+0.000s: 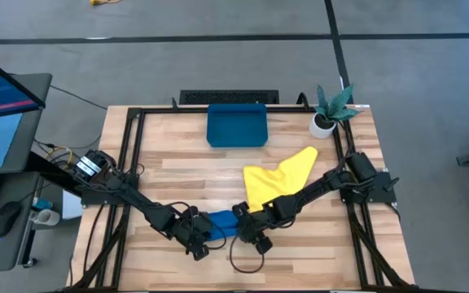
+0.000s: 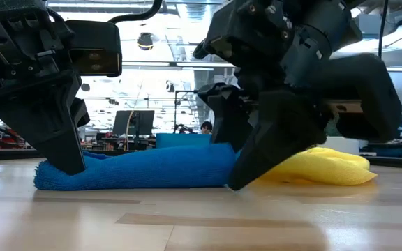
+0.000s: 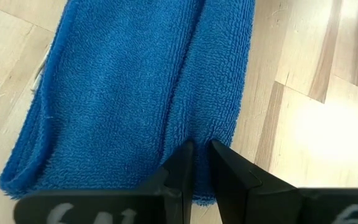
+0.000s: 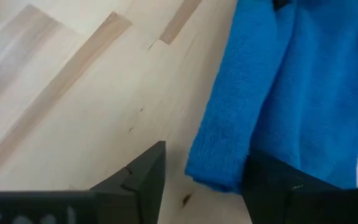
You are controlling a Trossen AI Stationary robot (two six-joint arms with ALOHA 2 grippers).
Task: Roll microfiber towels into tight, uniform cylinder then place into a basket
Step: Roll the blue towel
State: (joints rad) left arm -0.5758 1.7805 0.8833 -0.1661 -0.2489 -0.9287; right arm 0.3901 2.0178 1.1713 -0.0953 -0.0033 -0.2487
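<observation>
You are rolling the blue towel (image 1: 221,223), which lies at the bench's near edge. The left end effector (image 3: 202,163) pinches one end; the right end effector (image 4: 204,171) stands apart astride the other. Next, grip that corner. The basket (image 1: 237,126) waits far off.

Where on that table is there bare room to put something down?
Bare wood lies left of the tray, and along the right front, past the yellow towel. The front middle is crowded: left gripper and right gripper both at the blue towel.
</observation>
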